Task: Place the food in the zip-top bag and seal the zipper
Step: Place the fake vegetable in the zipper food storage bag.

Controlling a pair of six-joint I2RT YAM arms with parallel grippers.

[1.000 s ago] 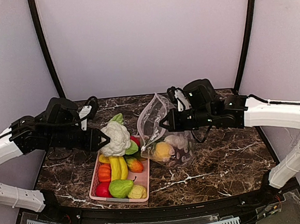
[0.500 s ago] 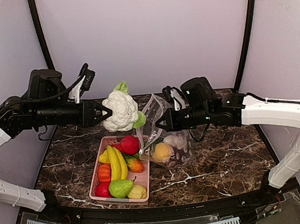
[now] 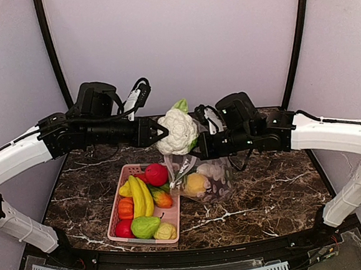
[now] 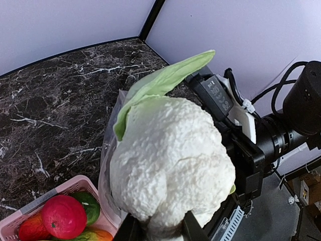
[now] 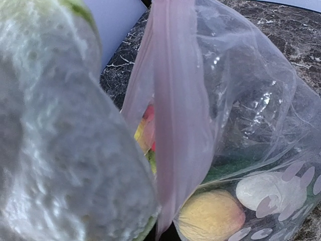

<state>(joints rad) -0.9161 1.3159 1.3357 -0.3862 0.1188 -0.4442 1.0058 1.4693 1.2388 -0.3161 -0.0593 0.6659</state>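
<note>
Now your left fingers [image 3: 157, 132] clamp the white cauliflower [image 3: 177, 132] in the air just above the zip-top bag [image 3: 212, 177]; your right fingers [image 3: 202, 151] pinch the bag's raised rim, with the pink basket [image 3: 173, 214] just beside it

The left arm [image 3: 19, 154] reaches in level from the left of the cauliflower [image 3: 177, 132], its white forearm leading to a black wrist. The left claw [image 3: 157, 132] is clamped on the cauliflower's left side and holds it in the air above the worktop [image 3: 273, 196]. The right arm [image 3: 330, 132] stretches in level from the right of the cauliflower, its forearm white and its wrist black. The right claw [image 3: 200, 151], just below and right of the cauliflower, is pinched tight on the mouth edge of the zip-top bag [image 3: 211, 173].
</note>
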